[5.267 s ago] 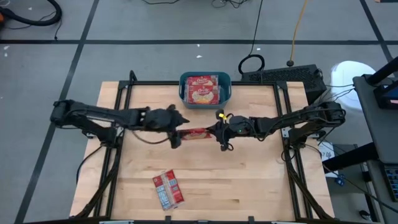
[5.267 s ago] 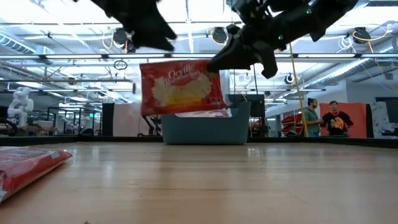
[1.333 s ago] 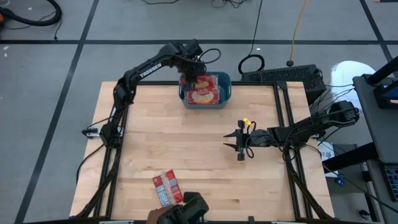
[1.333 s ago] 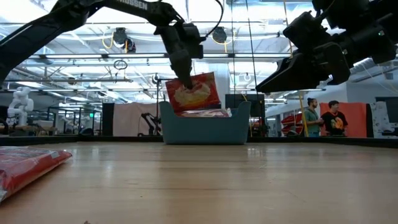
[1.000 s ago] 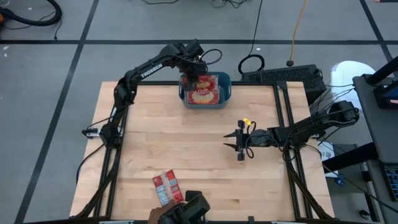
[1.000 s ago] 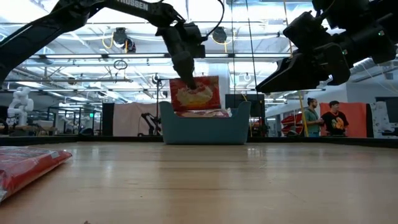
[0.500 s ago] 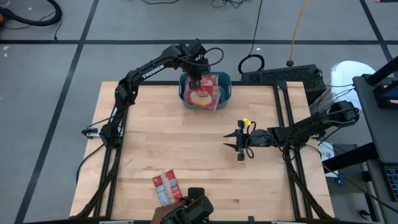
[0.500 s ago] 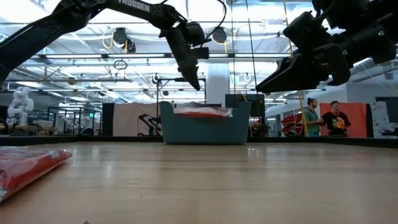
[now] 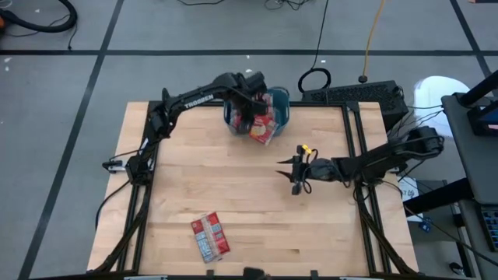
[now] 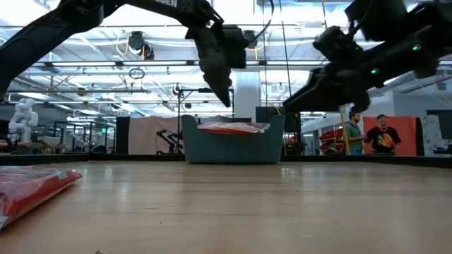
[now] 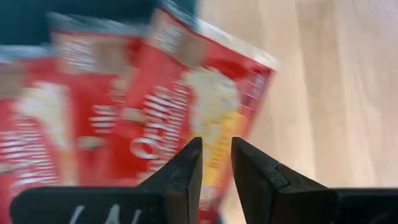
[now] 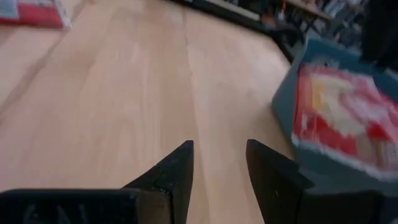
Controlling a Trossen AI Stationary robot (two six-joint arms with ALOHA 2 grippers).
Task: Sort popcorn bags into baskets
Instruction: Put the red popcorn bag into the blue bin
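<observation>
Overhanging popcorn bag (image 9: 263,128), high view only

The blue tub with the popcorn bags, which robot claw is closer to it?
The left claw. It is right over the blue tub, above the popcorn bags. The right claw hangs over bare table, away from the tub.

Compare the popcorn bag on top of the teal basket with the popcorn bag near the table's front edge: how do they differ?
The top popcorn bag lies tilted over the teal basket rim, under the left gripper; the front popcorn bag lies flat on the bare table, far from both grippers. The top one shows its cream label; the front one shows a red and white side. Both are red packets.
</observation>
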